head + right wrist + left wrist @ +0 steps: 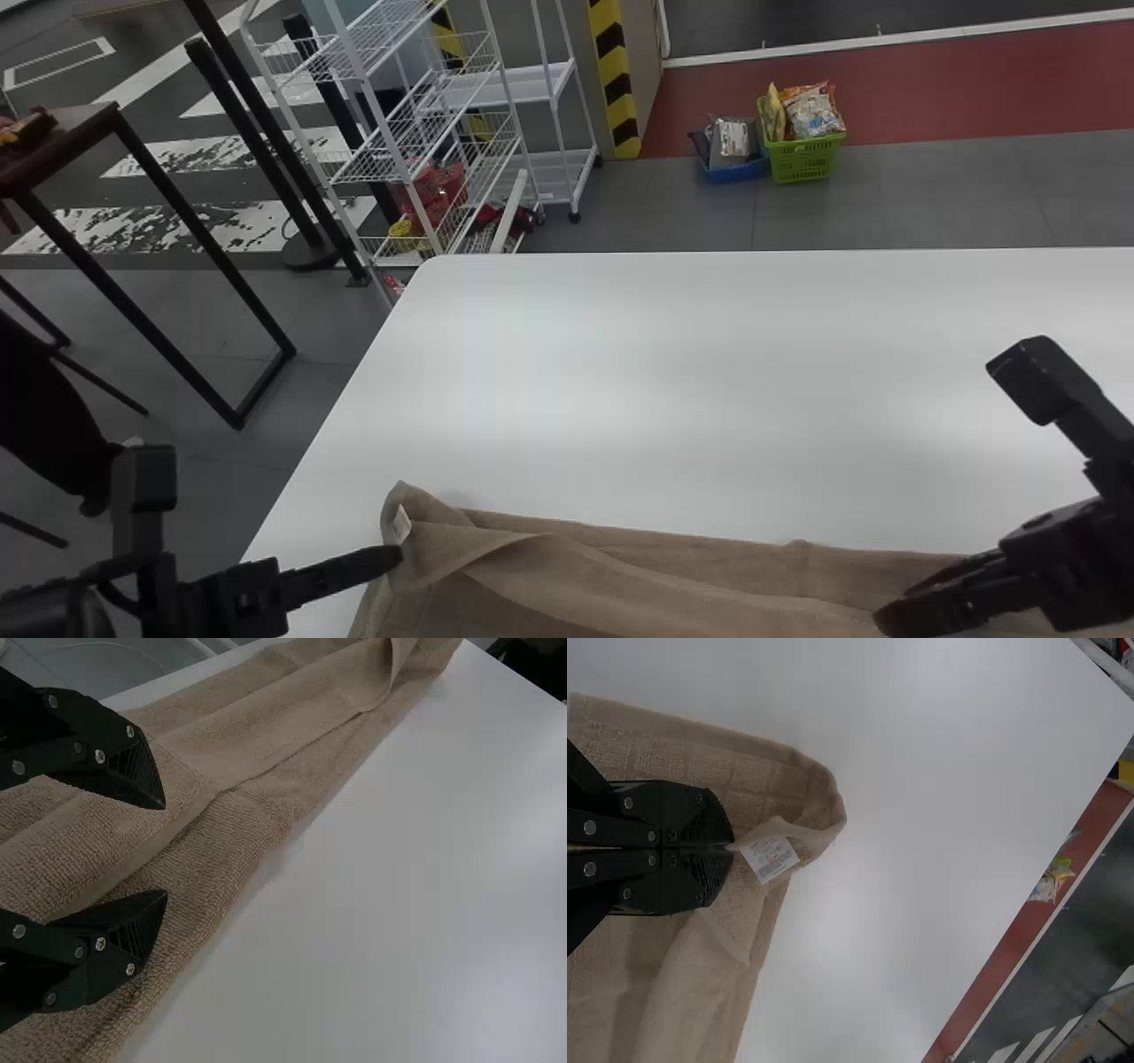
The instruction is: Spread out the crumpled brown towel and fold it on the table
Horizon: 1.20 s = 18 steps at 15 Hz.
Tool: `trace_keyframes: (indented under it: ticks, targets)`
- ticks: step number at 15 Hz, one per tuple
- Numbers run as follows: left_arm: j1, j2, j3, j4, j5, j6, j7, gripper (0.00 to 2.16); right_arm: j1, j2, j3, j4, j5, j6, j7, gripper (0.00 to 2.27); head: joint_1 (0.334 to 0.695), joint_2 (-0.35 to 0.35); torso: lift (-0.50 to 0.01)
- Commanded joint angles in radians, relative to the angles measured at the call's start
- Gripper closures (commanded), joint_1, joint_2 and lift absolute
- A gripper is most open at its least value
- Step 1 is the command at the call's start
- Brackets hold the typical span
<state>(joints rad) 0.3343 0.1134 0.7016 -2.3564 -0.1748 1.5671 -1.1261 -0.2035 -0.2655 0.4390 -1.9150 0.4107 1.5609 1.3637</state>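
The brown towel (709, 571) is spread lengthwise along the near part of the white table (673, 381), with its layers overlapped and creased into long, uneven folds. At its left end, a rounded corner is turned over, and a white label (402, 525) is exposed there. Just beside the label, a raised bit of the cloth is pinched by the left gripper (396, 559), whose jaws are pressed together. The right gripper (898, 604) is held over the towel's right part, its jaws spread apart above the layered cloth; whether the cloth is touched by them cannot be told. Beyond the table, a green basket (803, 161) filled with packets is set on the floor beside a blue container (733, 171), and a white wire rack (405, 168) is placed past the table's far left corner.
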Motion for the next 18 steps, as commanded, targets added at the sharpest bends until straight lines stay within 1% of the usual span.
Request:
trace_keyframes:
  ticks: [1, 2, 4, 6, 8, 9, 11, 13, 14, 15, 17, 18]
  targets:
    - [-0.001, 0.000, -0.001, 0.003, 0.000, 0.004, 0.002, 1.65, 0.003, -0.003, 0.013, -0.012, -0.003, 0.011, 0.003, 0.63, 0.695, 0.350, -0.127]
    - [-0.001, 0.000, -0.001, 0.005, -0.002, 0.004, 0.000, 1.66, 0.007, -0.003, 0.015, -0.024, -0.003, 0.011, 0.003, 0.68, 0.695, 0.350, -0.127]
    - [-0.001, 0.002, -0.001, 0.011, -0.003, 0.004, -0.001, 1.66, 0.007, -0.003, 0.020, -0.033, -0.004, 0.011, 0.003, 0.68, 0.695, 0.350, -0.127]
    - [-0.001, 0.002, 0.002, 0.016, -0.003, 0.004, -0.004, 1.66, 0.004, -0.009, 0.058, -0.041, -0.007, 0.011, 0.003, 0.68, 0.695, 0.350, -0.127]
    - [0.000, 0.002, 0.006, 0.019, -0.003, 0.004, -0.004, 1.66, 0.010, -0.034, 0.063, -0.061, -0.006, 0.011, 0.003, 0.68, 0.695, 0.350, -0.127]
    - [-0.001, 0.002, 0.010, 0.022, -0.003, 0.004, -0.006, 1.66, 0.024, -0.061, 0.041, -0.087, -0.007, 0.011, 0.003, 0.68, 0.695, 0.350, -0.127]
    - [0.000, 0.005, 0.019, 0.028, -0.003, 0.004, -0.012, 1.66, 0.081, -0.115, -0.065, -0.162, -0.047, 0.011, 0.003, 0.68, 0.695, 0.350, -0.127]
    - [0.003, 0.009, 0.021, 0.034, -0.003, 0.004, -0.012, 1.66, 0.162, -0.164, -0.218, -0.262, -0.086, 0.011, 0.003, 0.68, 0.695, 0.350, -0.127]
    - [0.003, 0.009, 0.019, 0.035, -0.003, 0.004, -0.012, 1.66, 0.196, -0.181, -0.283, -0.297, -0.107, 0.011, 0.003, 0.68, 0.695, 0.350, -0.127]
    - [0.003, 0.011, 0.019, 0.035, -0.003, 0.004, -0.012, 1.65, 0.234, -0.209, -0.356, -0.328, -0.132, 0.011, 0.003, 0.68, 0.695, 0.350, -0.127]
    - [0.002, 0.012, 0.019, 0.034, -0.002, 0.004, -0.012, 1.65, 0.326, -0.247, -0.497, -0.369, -0.185, 0.011, 0.003, 0.67, 0.695, 0.350, -0.127]
    - [0.002, 0.012, 0.021, 0.034, 0.001, 0.004, -0.017, 1.64, 0.391, -0.245, -0.582, -0.397, -0.191, 0.011, 0.003, 0.67, 0.695, 0.350, -0.127]
